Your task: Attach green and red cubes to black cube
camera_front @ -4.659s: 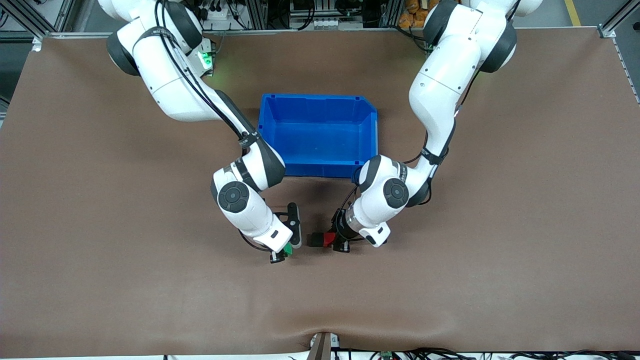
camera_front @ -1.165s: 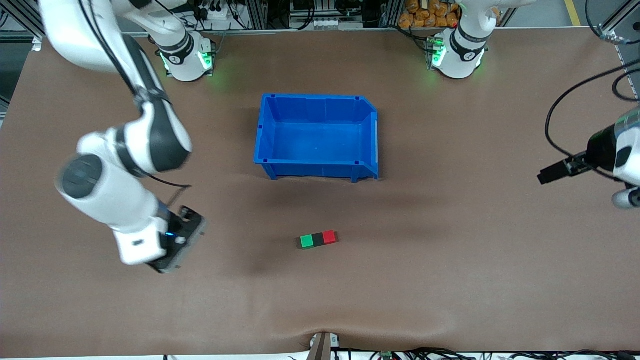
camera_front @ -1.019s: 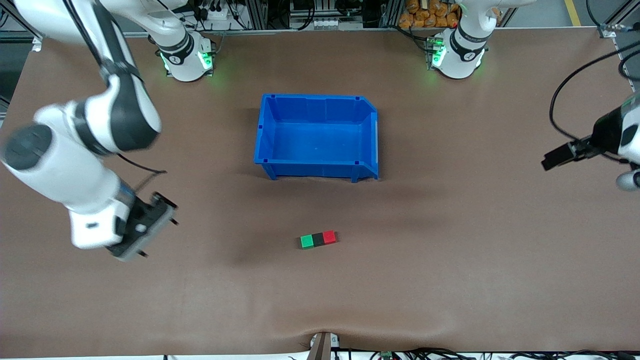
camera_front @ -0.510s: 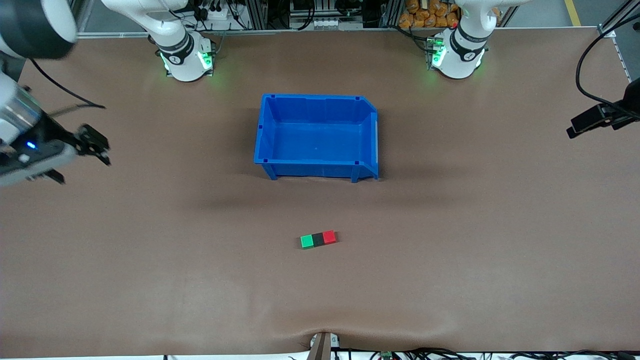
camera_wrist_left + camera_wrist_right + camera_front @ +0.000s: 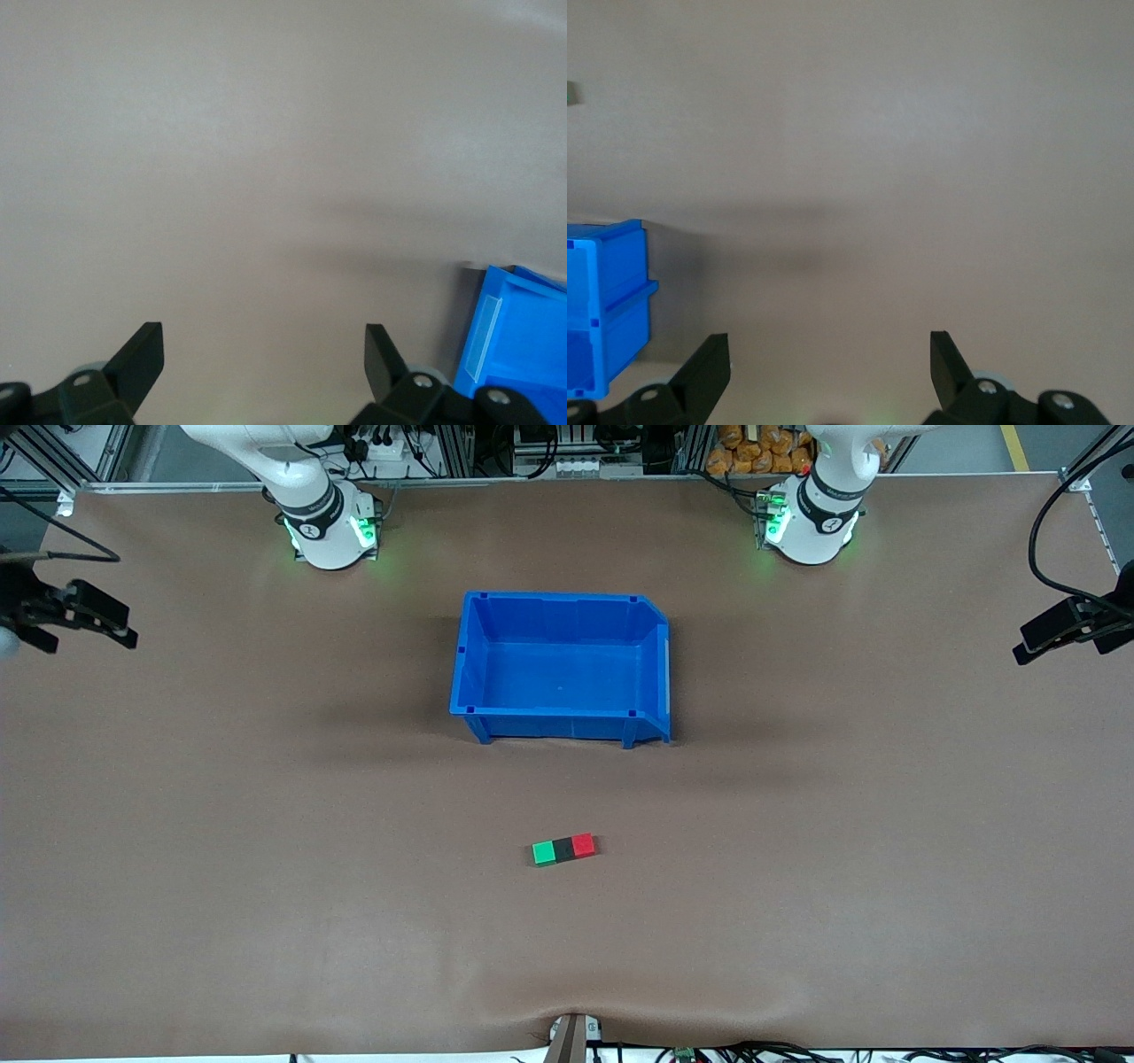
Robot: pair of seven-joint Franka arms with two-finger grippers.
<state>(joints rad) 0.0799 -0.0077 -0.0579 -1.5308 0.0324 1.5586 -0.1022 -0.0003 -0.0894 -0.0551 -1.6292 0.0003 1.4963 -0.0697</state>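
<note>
Both arms have swung clear of the table's middle since the frames a few seconds back, when the right gripper carried the green cube and the left pressed the red one against the black; you now see the right gripper (image 5: 66, 615) high over the right arm's end of the table and the left gripper (image 5: 1063, 627) over the left arm's end, each with fingers spread wide and nothing between them, as both wrist views confirm. Largest thing on the table (image 5: 266, 921) is the blue bin (image 5: 469, 655), standing between the two bases and the cubes; its floor shows bare blue, so it holds nothing. Nearer the front camera than the bin, well apart from it, lies the joined row: green cube (image 5: 543, 854) toward the right arm's end, black cube (image 5: 563, 849) in the middle, red cube (image 5: 583, 845) toward the left arm's end, each touching its neighbour with no gap showing. Judged from that, the attaching looks done, and the step in hand is the retreat. To do it well, keep both grippers high and wide of the row, bring nothing low across the centre, and leave the fingers parted so nothing can catch a cube and split the joints.
</note>
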